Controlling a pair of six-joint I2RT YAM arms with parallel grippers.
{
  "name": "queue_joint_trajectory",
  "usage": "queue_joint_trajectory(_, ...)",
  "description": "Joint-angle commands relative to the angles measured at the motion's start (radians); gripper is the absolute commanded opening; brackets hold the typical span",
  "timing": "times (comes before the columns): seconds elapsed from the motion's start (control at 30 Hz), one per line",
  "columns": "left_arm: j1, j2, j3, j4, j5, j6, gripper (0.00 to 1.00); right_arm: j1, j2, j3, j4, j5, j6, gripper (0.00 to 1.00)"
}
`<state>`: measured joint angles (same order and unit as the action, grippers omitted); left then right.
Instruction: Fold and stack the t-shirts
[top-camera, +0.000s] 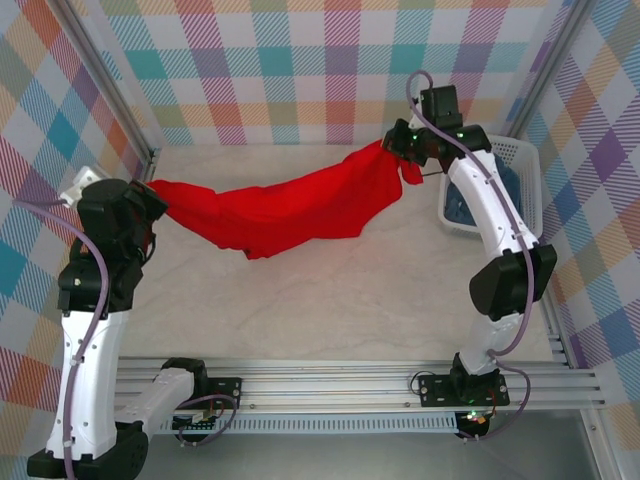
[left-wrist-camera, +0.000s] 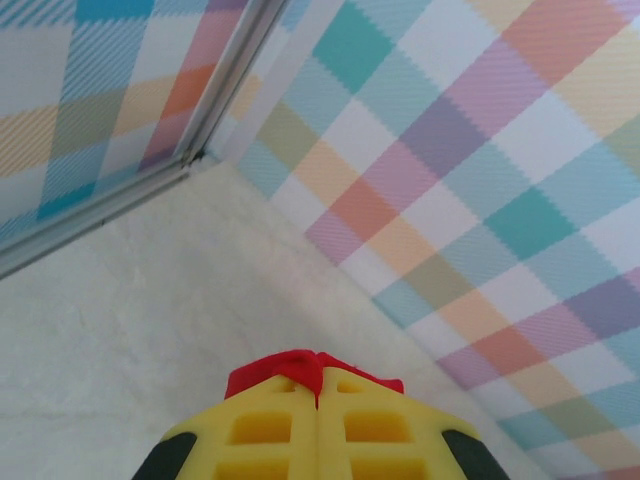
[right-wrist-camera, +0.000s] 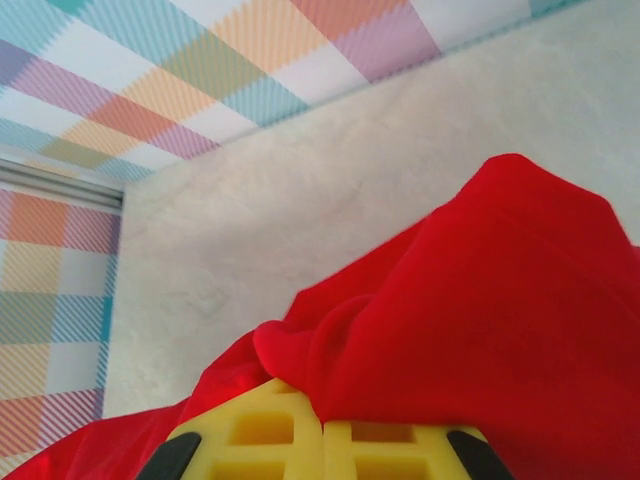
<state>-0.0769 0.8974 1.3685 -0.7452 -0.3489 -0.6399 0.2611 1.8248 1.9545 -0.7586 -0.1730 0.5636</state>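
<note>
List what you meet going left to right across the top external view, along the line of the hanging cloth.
left gripper → red shirt → right gripper → basket

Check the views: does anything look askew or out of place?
The red t-shirt hangs bunched and sagging like a hammock between the left gripper and the right gripper, each shut on an end, not spread flat. The blue-grey t-shirt lies in the white basket at the right.
</note>
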Motion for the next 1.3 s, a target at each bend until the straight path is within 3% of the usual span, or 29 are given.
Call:
queue_joint_trajectory(0.0, 0.014, -0.028, -0.055, 0.008, -0.002, 0.0, 0.0, -0.005, 0.014, -0.022, 0.044, -0.019, 0.024, 0.0)
queue_joint_trajectory(0.13, 0.014, 0.024, -0.164, 0.047, 0.053, -0.027, 0.0, -0.005, 0.151, 0.057, 0.011, -0.07, 0.045, 0.0)
queue_joint_trajectory(0.23, 0.03, 0.106, -0.207, 0.103, 0.054, -0.056, 0.0, -0.005, 0.364, 0.258, -0.036, -0.103, 0.037, 0.0)
queue_joint_trajectory(0.33, 0.083, 0.207, -0.153, 0.146, 0.082, -0.101, 0.0, -0.007, 0.562, 0.505, -0.026, -0.153, 0.037, 0.0)
queue_joint_trajectory(0.47, 0.103, 0.302, -0.004, 0.165, 0.088, -0.066, 0.0, 0.004, 0.63, 0.66, 0.066, -0.151, 0.02, 0.0)
queue_joint_trajectory(0.57, 0.102, 0.309, 0.053, 0.136, 0.101, -0.061, 0.0, 0.004, 0.548, 0.605, 0.092, -0.113, 0.022, 0.0)
queue_joint_trajectory(0.8, 0.103, 0.178, 0.01, 0.07, 0.07, -0.114, 0.0, 0.004, 0.133, 0.095, 0.247, -0.045, 0.034, 0.0)
queue_joint_trajectory(1.0, 0.102, 0.029, -0.028, 0.024, 0.044, -0.136, 0.0, 0.01, -0.219, -0.312, 0.36, -0.066, 0.059, 0.0)
queue_joint_trajectory(1.27, 0.103, -0.129, -0.053, 0.023, 0.021, -0.089, 0.0, 0.017, -0.618, -0.601, 0.389, -0.049, 0.068, 0.0)
